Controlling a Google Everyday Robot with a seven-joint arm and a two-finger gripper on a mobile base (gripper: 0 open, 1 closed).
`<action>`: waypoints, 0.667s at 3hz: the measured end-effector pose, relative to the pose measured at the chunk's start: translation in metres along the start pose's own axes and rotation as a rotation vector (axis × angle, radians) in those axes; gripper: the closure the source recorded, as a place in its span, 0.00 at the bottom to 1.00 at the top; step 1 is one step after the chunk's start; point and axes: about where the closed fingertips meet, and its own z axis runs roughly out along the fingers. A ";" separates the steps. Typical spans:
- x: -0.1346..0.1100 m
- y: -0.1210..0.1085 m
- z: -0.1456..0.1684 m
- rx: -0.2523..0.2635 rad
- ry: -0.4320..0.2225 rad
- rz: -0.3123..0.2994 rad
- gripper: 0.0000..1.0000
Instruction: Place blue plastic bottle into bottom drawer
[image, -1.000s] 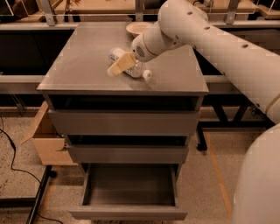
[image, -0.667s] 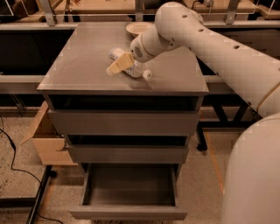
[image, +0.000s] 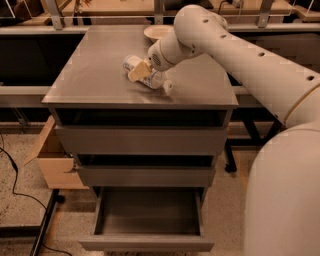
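Tan at its tip and cream behind, the gripper (image: 140, 70) sits low over the grey cabinet top (image: 95, 75), right on the blue plastic bottle (image: 156, 80). Its tan part lies across the bottle's middle and touches it. Whether it is clamped on the bottle or only resting against it cannot be told from this angle. The bottle lies on its side on the cabinet top, towards the front and a little right of centre. Its pale labelled end points to the back left and its white cap (image: 167, 86) to the front right. Just behind the gripper, a round cream wrist joins the thick cream arm (image: 240, 55), which runs off to the right and widens into a large body filling the lower right corner. A shallow cream bowl (image: 157, 32) stands at the back edge of the cabinet top, near the bottle but apart from it, partly hidden by the arm. Below the top come three grey drawers. The top drawer (image: 142, 141) and the middle drawer (image: 145, 176) each show a dark gap above the front. The bottom drawer (image: 146, 244) is pulled far out, its shallow tray open to view, well apart from the bottle. Left of the cabinet a cardboard box (image: 52, 165) stands on the speckled floor, with a black cable (image: 12, 170) trailing beside it
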 end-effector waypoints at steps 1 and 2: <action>0.004 0.001 0.002 -0.011 0.007 -0.020 0.63; -0.001 0.011 -0.014 -0.057 -0.030 -0.075 0.86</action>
